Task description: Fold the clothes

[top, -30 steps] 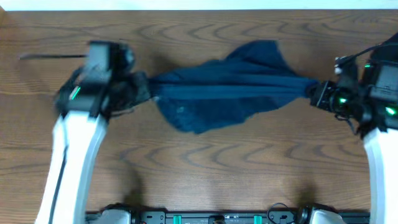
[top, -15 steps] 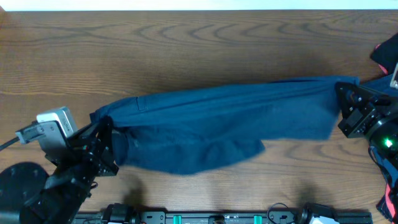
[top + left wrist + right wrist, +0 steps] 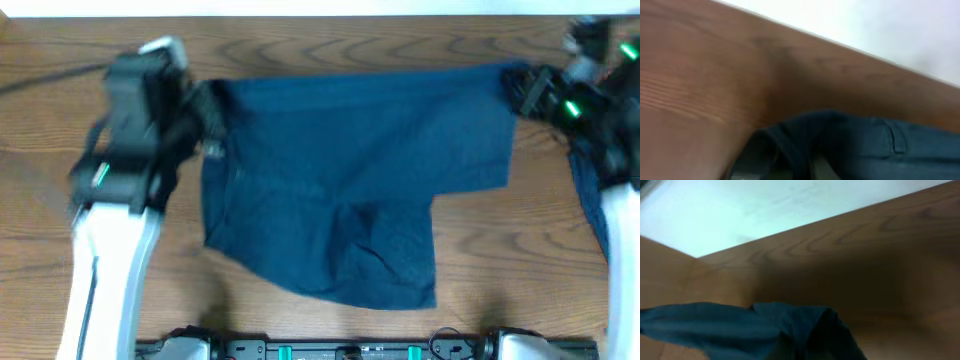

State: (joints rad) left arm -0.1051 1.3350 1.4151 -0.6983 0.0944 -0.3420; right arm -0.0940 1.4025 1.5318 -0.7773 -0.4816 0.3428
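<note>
Your left arm (image 3: 110,250) runs up the left side of the worktop (image 3: 520,280) from the near edge. Its wrist is turned inward, so the left claw (image 3: 210,105) sits at the far-left corner of the shorts (image 3: 350,170). Its fingers are closed on that corner, and the left wrist camera shows navy cloth bunched right at the claw.

Your right arm (image 3: 625,280) comes up along the right edge, and the right claw (image 3: 520,88) is pinched on the far-right corner. There the cloth gathers into a fold in the right wrist camera.

Between the two claws the far edge of the shorts is drawn straight from left to right, close to the worktop's far edge. The rest spreads toward you, creased, and reaches nearest at centre-right. The held edge is lifted off the wood.
</note>
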